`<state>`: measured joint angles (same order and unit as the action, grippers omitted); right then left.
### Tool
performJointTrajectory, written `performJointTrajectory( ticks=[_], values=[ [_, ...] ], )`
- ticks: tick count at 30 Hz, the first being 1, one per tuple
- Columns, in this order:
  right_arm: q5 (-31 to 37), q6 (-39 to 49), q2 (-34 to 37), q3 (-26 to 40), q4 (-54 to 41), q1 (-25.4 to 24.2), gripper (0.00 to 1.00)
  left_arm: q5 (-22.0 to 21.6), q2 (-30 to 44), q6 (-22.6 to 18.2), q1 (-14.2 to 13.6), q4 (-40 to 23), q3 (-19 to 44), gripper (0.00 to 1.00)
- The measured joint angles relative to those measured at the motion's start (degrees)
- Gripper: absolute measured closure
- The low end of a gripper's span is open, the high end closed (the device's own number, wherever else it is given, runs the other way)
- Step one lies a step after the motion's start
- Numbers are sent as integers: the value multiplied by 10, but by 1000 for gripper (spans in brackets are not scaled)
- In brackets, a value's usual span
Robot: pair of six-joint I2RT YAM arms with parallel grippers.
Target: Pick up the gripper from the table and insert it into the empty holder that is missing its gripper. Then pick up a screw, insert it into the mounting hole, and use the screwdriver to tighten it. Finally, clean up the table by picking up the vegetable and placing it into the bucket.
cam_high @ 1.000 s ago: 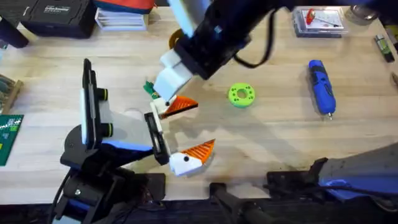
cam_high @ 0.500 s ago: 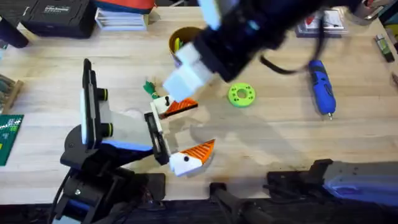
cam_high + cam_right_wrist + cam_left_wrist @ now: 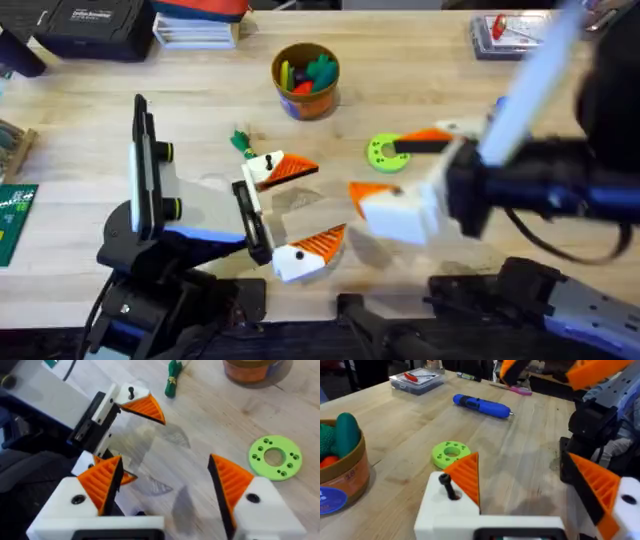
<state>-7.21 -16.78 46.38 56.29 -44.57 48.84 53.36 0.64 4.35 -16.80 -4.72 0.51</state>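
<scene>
Overhead, the right gripper [image 3: 378, 170] hangs just beside the green ring [image 3: 386, 152], jaws spread and empty. The left gripper [image 3: 325, 200], on the ring's other side, is also spread, holding nothing. The orange fingertip [image 3: 292, 168] sits seated in the holder [image 3: 262, 166]. From the left wrist, a black screw [image 3: 448, 485] stands proud of the holder's white block. The screwdriver [image 3: 482, 406] lies flat on the table beyond the ring, well apart from it. Its long axis runs crosswise and its thin metal tip leads away from the fat blue handle. From the right wrist, the ring lies beside one spread finger [image 3: 231, 480]. The right gripper looks nearer the tool, so fetching it likely falls to that arm.
</scene>
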Motion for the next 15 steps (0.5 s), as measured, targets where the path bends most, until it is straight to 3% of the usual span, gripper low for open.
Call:
performJointTrajectory(
  ticks=[6,13,14,15],
  values=[
    [-57,91,-101,-81,-1,0,9,0,0,-1,0,0,0,14],
    [-101,172,-114,-95,0,0,10,0,0,-1,0,0,0,14],
    [-103,175,-113,-95,0,0,9,0,0,-1,0,0,0,29],
    [-105,179,-113,-95,0,0,9,0,0,0,0,0,0,144]
  ],
)
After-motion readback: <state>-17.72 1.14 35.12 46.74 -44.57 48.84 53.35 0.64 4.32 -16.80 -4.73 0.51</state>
